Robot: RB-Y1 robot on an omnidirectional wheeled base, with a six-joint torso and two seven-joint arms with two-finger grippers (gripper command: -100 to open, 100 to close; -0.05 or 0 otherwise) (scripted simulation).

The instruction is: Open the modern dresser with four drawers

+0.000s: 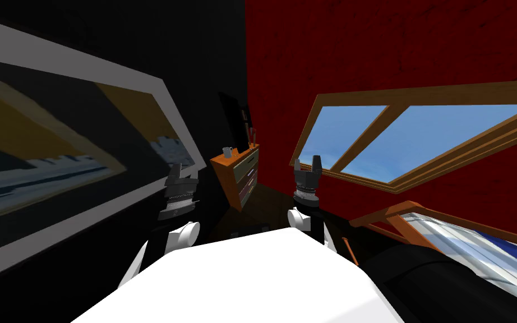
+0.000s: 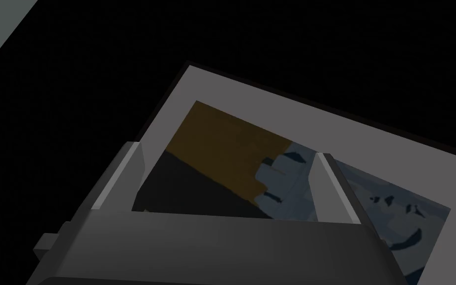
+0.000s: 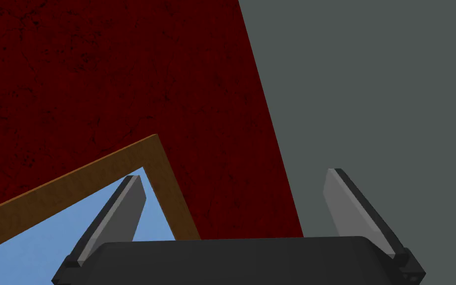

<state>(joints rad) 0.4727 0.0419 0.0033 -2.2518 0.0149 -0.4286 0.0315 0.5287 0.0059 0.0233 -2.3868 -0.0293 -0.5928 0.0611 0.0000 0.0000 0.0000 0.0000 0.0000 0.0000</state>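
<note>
Left gripper (image 1: 178,172) raised, fingers (image 2: 123,173) spread wide, nothing held, dresser (image 1: 241,175) seen well ahead of and between both grippers, drawers shut, mug (image 1: 227,151) set on top, right gripper (image 1: 307,164) raised, fingers (image 3: 123,208) spread wide, nothing held

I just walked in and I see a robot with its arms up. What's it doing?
The robot is facing a wooden dresser in the far corner, next to the red wall, with a mug on top. It has not touched the dresser yet, and the drawers look shut. Its left hand and right hand are held up in front of it, both open and holding nothing, well short of the dresser.
</note>
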